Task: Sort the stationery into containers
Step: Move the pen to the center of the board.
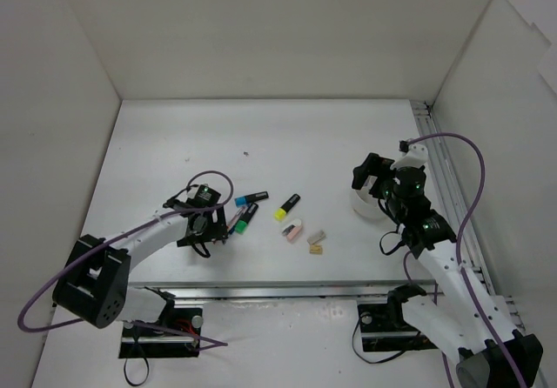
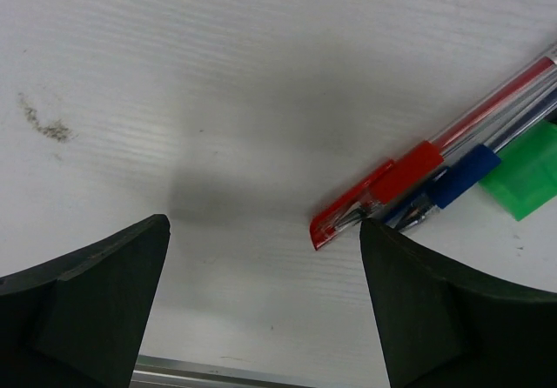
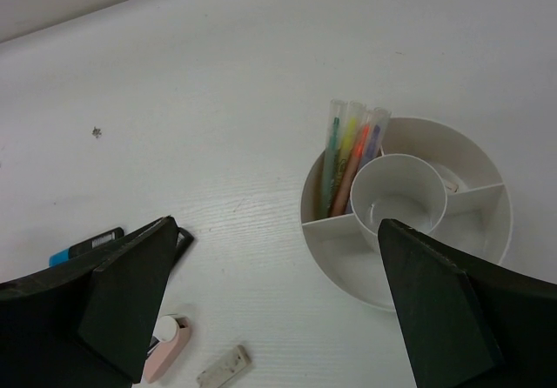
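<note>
White table [image 1: 174,144] carries the loose stationery, all of it outside the tub [image 3: 487,231]. Nearest the arm bases lies the tan eraser [image 1: 315,249]. The grey eraser [image 1: 317,235] is just beyond it, and the pink eraser [image 1: 292,230] is just to their left.

The left gripper [image 2: 264,231] points down at the table, left of the erasers. Its black fingers [image 2: 87,310] stand wide apart and grip nothing. A red pen [image 2: 409,175] and a blue pen [image 2: 466,170] lie side by side, touching, with their tips toward the gripper. The red tip is just beside one finger, but contact cannot be determined. The green highlighter [image 2: 526,170] lies just beside the blue pen, on the side away from the gripper.

Beyond the erasers lies the yellow highlighter [image 1: 288,206]. The blue highlighter [image 1: 251,199] lies to its left, apart from it.

The tub stands on the right side of the table. It is round and divided into compartments around a central cup [image 3: 396,205]. One compartment — the left one in the right wrist view — holds thin sticks [image 3: 348,149] in green, yellow, orange and purple, leaning against the outer wall. A small pale item in another compartment is too unclear to identify.

The right gripper [image 3: 277,227] hangs above the table beside the tub, jaws fully apart, holding nothing. In the top view it overlaps the tub's far side.
</note>
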You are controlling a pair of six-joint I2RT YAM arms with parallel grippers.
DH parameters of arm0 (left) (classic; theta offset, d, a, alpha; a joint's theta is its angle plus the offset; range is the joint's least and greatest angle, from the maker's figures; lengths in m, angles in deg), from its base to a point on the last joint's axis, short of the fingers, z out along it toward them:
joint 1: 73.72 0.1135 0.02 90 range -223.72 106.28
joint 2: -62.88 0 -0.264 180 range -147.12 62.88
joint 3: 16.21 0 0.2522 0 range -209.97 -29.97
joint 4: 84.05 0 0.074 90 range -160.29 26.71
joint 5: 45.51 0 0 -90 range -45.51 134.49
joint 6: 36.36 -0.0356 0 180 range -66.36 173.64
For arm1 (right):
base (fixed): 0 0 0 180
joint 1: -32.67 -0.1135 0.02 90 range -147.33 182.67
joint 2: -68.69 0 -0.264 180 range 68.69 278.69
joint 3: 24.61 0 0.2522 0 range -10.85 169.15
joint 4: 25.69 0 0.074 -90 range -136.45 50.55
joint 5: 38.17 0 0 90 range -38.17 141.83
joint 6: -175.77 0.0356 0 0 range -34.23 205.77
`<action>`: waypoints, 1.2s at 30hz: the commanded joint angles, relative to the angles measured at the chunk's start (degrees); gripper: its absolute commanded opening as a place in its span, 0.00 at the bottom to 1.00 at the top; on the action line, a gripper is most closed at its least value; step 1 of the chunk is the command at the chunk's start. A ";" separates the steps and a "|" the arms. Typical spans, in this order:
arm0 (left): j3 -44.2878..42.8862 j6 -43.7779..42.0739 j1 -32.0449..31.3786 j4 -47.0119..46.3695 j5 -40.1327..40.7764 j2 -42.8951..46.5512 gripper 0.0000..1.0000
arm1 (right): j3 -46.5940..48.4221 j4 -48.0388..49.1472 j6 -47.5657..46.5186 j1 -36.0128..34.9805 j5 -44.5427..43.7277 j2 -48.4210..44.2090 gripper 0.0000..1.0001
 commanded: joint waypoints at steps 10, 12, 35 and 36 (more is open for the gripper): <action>-7.87 -6.72 -2.34 -2.32 2.16 -8.36 0.75 | 0.26 2.18 -1.17 0.13 -2.96 -0.31 0.98; -8.85 -9.70 -2.34 -3.72 0.67 -10.20 0.71 | 0.35 2.00 -1.35 0.22 -2.96 -0.39 0.98; -12.28 -17.80 -1.73 -4.96 -11.82 -15.67 0.01 | 1.05 0.33 -2.67 0.22 -2.35 -3.03 0.98; -12.20 -17.45 -1.73 -4.69 -11.47 -13.57 0.00 | 1.05 0.33 -2.93 0.30 -1.21 -3.12 0.98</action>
